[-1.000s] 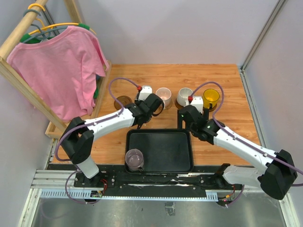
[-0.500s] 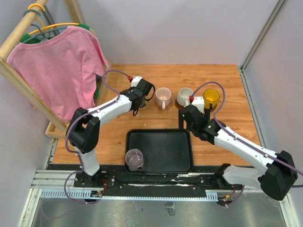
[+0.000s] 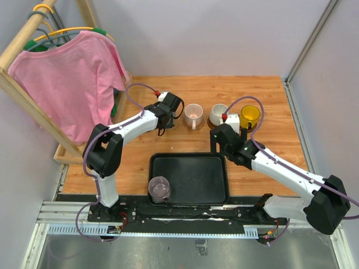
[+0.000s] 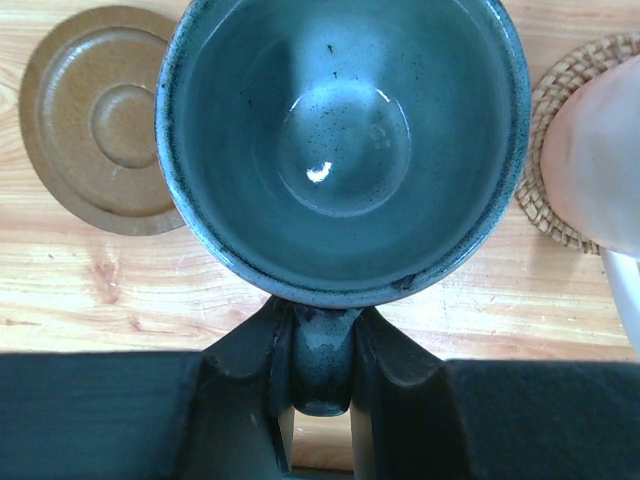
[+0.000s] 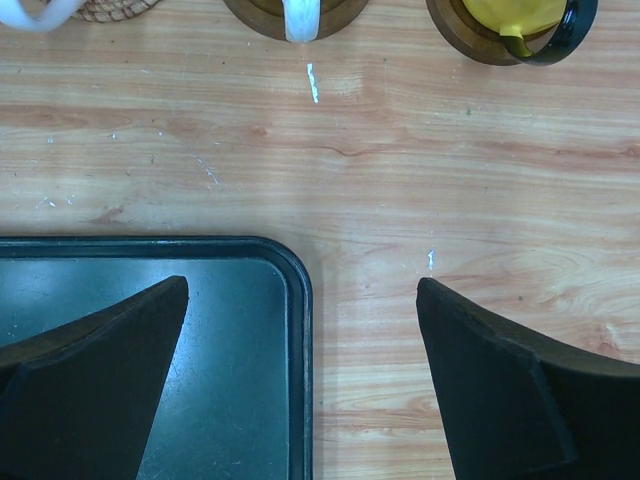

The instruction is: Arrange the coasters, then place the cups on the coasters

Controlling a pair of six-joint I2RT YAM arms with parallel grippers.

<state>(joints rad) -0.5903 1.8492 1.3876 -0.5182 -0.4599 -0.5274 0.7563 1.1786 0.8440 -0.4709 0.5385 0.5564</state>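
We see the left gripper (image 4: pixel 320 395) clamped on the handle of the grey-blue mug (image 4: pixel 340 150), and the bowl of the mug stands just beyond the fingertips. A dark brown coaster (image 4: pixel 90 120) lies just beside the mug. At the other side, a tan woven coaster (image 4: pixel 555 140) carries the pale pink mug (image 4: pixel 600 160). The right gripper (image 5: pixel 300 380) has its jaws wide apart above a corner of the black tray (image 5: pixel 303 320), holding nothing.
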